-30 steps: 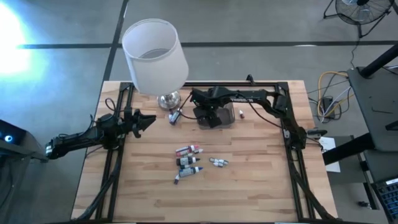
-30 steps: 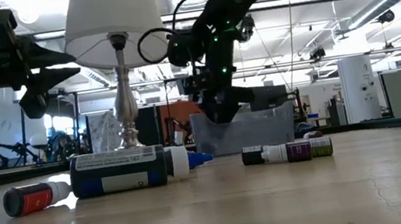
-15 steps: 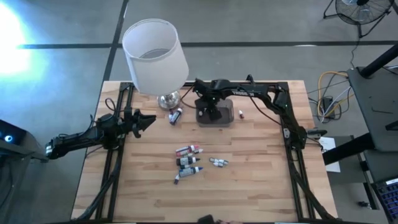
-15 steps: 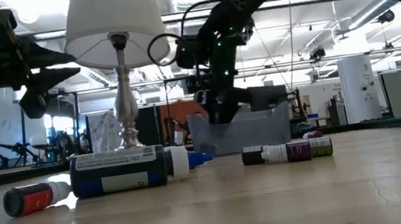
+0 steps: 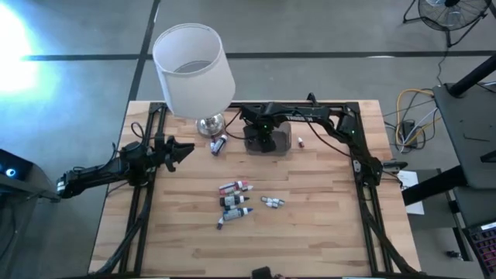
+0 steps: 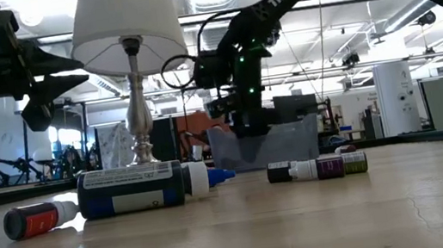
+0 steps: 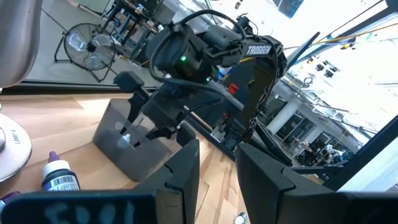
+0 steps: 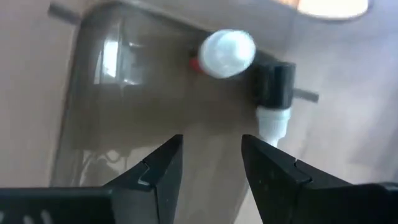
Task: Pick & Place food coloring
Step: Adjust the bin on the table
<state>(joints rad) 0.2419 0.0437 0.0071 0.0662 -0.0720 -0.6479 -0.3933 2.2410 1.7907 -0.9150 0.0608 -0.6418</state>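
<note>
Dark right gripper (image 5: 264, 137) now lower, emptied.

Translucent grey plastic box (image 5: 269, 139), chrome lamp base (image 5: 209, 124), matt wood-plank table (image 5: 325, 225).

One lamp (image 5: 192, 74), at 11 o'clock on the table. One grey box (image 5: 267, 139), at 12 o'clock. Two bottles visible inside it in the right wrist view. Loose food coloring bottles (image 5: 235, 201) cluster near centre; exact count cannot be told.
</note>
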